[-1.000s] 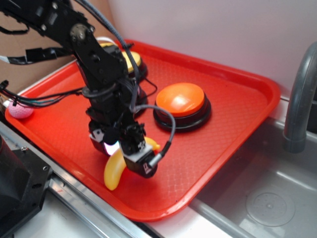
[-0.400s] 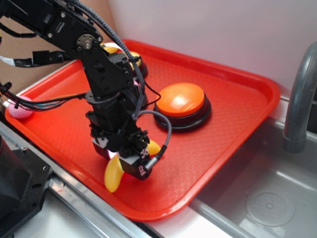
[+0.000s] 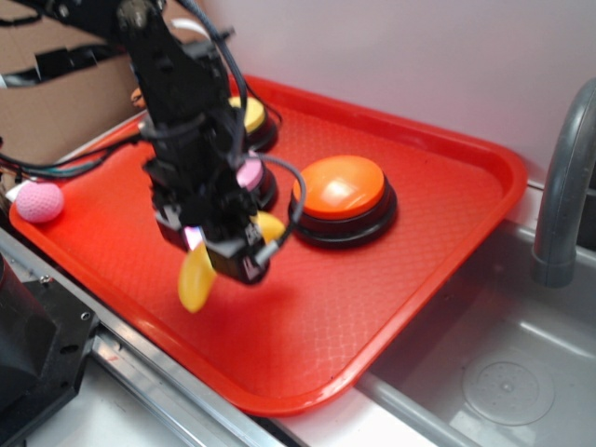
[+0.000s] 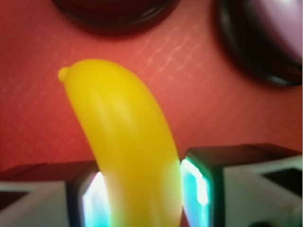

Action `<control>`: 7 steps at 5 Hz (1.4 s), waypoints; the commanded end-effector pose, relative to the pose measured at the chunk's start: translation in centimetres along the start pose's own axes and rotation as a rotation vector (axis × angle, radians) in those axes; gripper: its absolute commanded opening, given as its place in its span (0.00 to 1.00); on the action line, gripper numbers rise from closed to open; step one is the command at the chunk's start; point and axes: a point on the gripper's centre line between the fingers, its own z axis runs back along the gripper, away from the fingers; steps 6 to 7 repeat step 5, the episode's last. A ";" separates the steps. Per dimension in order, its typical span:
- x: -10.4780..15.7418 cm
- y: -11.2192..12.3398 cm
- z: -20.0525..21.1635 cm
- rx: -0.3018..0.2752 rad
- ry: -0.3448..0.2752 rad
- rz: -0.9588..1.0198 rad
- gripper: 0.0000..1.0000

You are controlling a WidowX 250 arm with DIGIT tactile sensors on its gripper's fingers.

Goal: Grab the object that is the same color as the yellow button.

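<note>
Black gripper (image 3: 216,250) pinches the yellow banana (image 3: 196,278) tight between both fingers (image 4: 201,187), up off the red tray (image 3: 438,200). A letter R shows on one finger. Bare tray floor lies under it. Smooth and curved, the banana pokes out both sides. Just behind sit the pink button (image 3: 249,173), orange button (image 3: 339,186) and yellow button (image 3: 250,114).

the banana (image 3: 196,279) is plain smooth yellow, glossy in the wrist view. the tray (image 3: 372,307) is red with a fine diamond-grid texture. three buttons sit on black bases: the yellow button (image 3: 250,115) has a pale yellow top, another (image 3: 250,173) pink, the third (image 3: 339,184) orange. the pincer (image 3: 219,251) is black, its pads (image 4: 191,184) glowing pale teal-white. a pink dimpled ball (image 3: 39,201) lies in the tray's left corner. the sink (image 3: 507,372) and faucet (image 3: 563,186) are grey.
</note>
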 end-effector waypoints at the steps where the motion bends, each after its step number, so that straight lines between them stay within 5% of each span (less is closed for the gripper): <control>1: 1.7 3.9 7.8 -0.015 -0.043 0.003 0.00; 4: 1.8 8.8 11.7 0.022 -0.106 0.062 0.00; 7: 1.8 9.5 12.1 0.032 -0.110 0.126 0.00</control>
